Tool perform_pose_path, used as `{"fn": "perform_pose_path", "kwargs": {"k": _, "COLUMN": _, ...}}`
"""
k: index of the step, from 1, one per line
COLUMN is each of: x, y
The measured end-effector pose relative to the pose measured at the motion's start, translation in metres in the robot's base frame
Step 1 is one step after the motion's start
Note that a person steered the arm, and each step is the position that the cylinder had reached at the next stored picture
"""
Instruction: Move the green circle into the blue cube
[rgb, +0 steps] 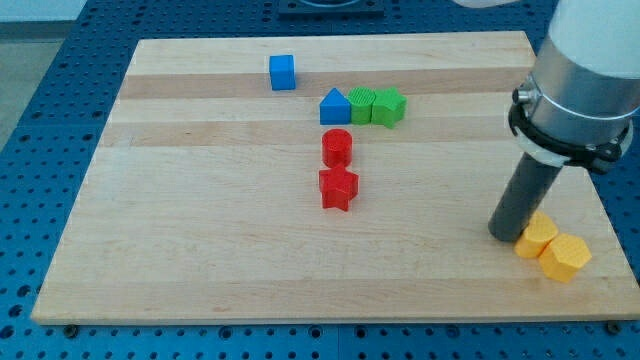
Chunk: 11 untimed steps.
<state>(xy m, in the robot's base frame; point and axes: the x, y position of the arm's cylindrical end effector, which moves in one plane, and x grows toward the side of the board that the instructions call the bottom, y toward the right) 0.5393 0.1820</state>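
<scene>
The blue cube sits near the view's top, left of centre. Two green blocks stand side by side right of a blue triangular block. The left green block looks rounded, like the circle. The right green block looks star-like. The three touch in a row, below and to the right of the blue cube. My tip rests on the board at the view's lower right, far from the green blocks, against the left side of a yellow block.
A red cylinder and a red star stand in a column below the blue triangular block. A second yellow block touches the first near the wooden board's lower right corner. The arm's large grey body fills the upper right.
</scene>
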Motion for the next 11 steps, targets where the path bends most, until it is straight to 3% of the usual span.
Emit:
{"fn": "perform_pose_path", "kwargs": {"k": 2, "x": -0.004, "y": -0.003}}
{"fn": "perform_pose_path", "kwargs": {"k": 8, "x": -0.213, "y": -0.144}}
{"fn": "perform_pose_path", "kwargs": {"k": 11, "x": -0.246, "y": -0.207}}
